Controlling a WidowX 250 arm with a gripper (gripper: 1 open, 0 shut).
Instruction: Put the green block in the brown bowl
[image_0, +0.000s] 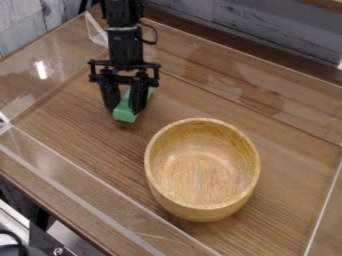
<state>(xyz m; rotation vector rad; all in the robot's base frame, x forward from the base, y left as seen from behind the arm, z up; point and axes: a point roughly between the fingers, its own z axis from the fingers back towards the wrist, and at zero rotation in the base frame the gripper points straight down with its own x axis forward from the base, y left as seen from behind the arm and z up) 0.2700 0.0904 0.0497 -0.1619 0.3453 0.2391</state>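
Observation:
The green block (124, 109) is a small bright green bar held between the black fingers of my gripper (126, 104), which is shut on it. The block hangs tilted just above the wooden table, left of centre. The brown bowl (202, 168) is a large round light wooden bowl at the lower right, empty, a short way from the gripper. The black arm rises from the gripper toward the top of the view.
The wooden table (241, 90) has raised clear walls along its left and front edges (54, 170). A grey plank wall runs behind it at the top right. Dark equipment sits at the bottom left corner.

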